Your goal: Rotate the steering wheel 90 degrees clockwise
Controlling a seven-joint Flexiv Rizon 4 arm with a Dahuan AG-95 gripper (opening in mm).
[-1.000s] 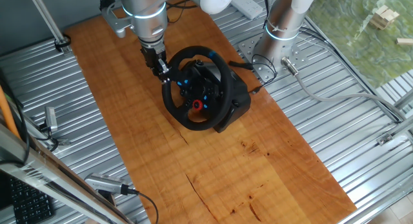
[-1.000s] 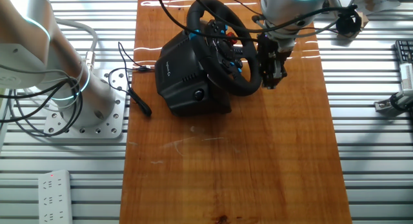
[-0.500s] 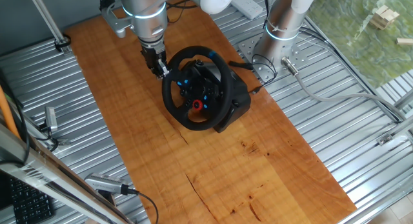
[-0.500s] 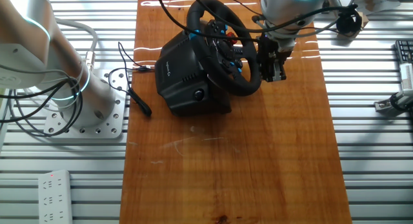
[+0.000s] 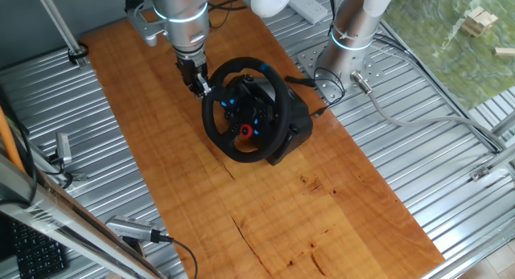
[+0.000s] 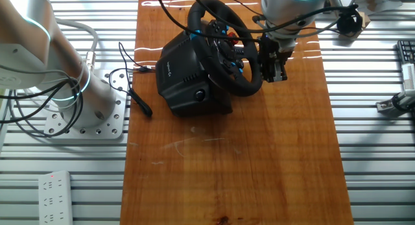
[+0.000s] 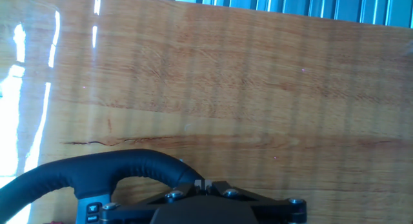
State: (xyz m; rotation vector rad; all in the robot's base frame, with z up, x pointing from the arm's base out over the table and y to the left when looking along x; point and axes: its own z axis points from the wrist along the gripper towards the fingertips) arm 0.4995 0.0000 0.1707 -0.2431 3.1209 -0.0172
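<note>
**Pincer at wheel rim, wheel not turned**

The black round steering wheel with thick padded rim [image 5: 243,110] stands tilted on its black plastic base [image 6: 185,72], near the far end of the long wooden desk [image 5: 265,207] and beside the silver arm pedestal [image 5: 346,46]. The hub shows blue-lit buttons and one red round button [image 5: 246,131] low on the face.

The pincer [image 5: 199,84] hangs from the arm just beside the upper-left arc of the rim in one fixed view; in the other fixed view [image 6: 272,64] it sits at the rim's outer edge, close to or touching it. I can tell that the fingers are closed together, not clamped on the rim: they are small and light against the wooden desk. The hand view shows a curved section of rim [image 7: 97,172] low in frame, with desk grain beyond, and the closed fingertips at bottom centre.

Judgement: placement at the rim rather than the hub gives the longest lever for rotating. Wheel angle relative to start is unchanged. Risk: fingers slipping off the padded rim.
</note>
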